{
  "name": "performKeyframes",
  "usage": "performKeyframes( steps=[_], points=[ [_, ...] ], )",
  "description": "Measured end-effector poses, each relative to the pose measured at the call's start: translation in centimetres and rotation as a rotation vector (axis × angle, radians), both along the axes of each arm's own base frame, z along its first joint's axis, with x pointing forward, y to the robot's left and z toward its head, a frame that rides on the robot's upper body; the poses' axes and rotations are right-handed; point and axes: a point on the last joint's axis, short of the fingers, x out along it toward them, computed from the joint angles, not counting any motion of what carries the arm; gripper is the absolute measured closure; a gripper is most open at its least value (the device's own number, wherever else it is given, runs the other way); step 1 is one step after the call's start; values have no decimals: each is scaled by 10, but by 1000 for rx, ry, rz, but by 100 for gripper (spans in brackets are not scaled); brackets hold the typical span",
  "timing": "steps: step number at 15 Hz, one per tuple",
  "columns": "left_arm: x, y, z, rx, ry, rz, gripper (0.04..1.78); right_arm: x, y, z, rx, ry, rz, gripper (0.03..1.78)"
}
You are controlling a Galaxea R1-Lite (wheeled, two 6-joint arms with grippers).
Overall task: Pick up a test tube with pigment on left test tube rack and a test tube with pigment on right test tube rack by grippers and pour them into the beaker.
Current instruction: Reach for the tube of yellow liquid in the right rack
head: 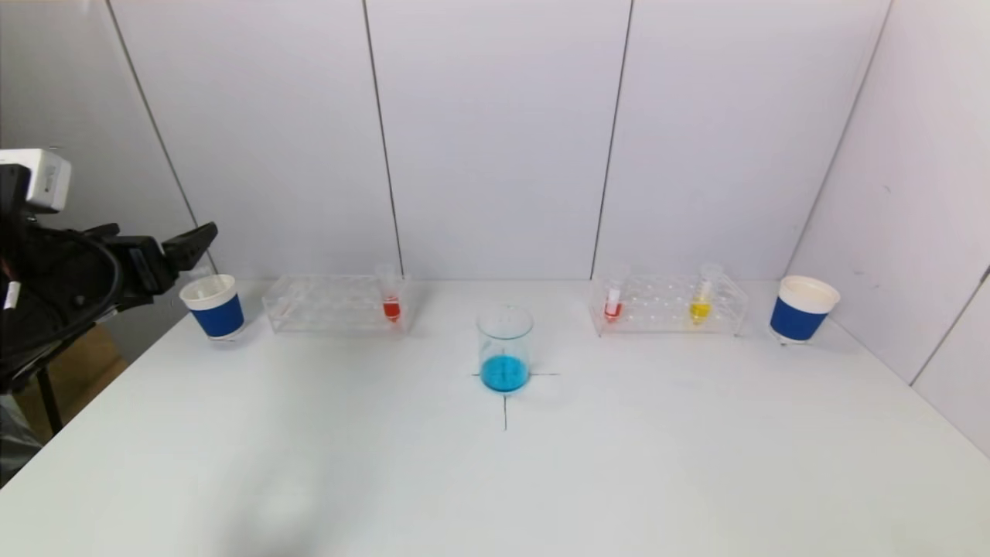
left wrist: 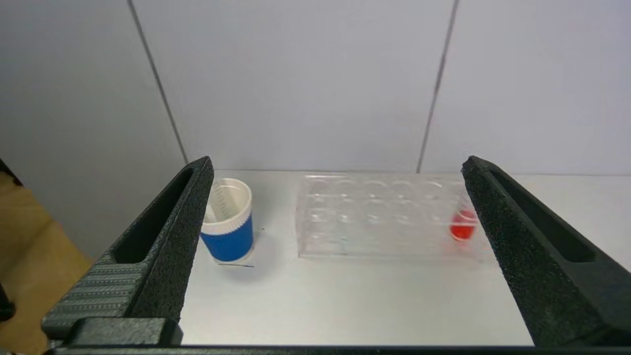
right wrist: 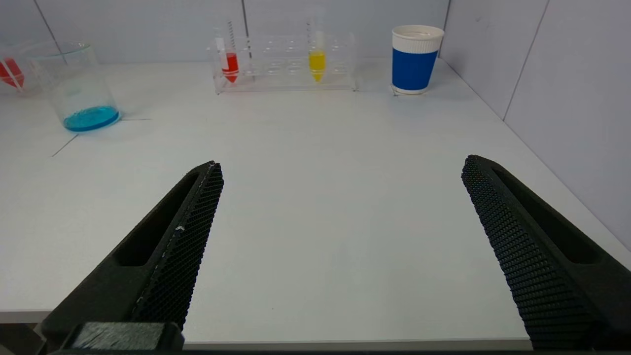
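- Right pincer (right wrist: 340, 246): spread, empty, over the desk's (head: 619, 480) near edge.
- Left pincer (left wrist: 335, 246): spread, empty, far left by a cup (head: 213, 306).
- Beaker (head: 505, 348): centre, blue liquid.
- Left rack (head: 332, 303): red tube (head: 391, 298).
- Right rack (head: 669, 304): red tube (head: 613, 300), yellow tube (head: 702, 298).

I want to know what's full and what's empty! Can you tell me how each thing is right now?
Beaker: upright, blue liquid at bottom.
Left rack: one red tube, upright.
Right rack: red tube and yellow tube, upright.
Left cup: upright, an empty tube inside.
Right cup: upright.
Left gripper: open, empty.
Right gripper: open, empty.
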Motion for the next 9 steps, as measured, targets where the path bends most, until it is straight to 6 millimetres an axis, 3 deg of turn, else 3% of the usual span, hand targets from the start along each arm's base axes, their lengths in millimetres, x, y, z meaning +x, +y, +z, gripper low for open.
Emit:
performKeyframes(
  steps=[4, 9],
  points=[
    [-75, -16, 3, 8, -27, -35, 6, 0, 0, 0, 0, 0, 0, 5],
    [-167, -24, -11, 11, -32, -23, 6, 0, 0, 0, 0, 0, 0, 5]
  ],
)
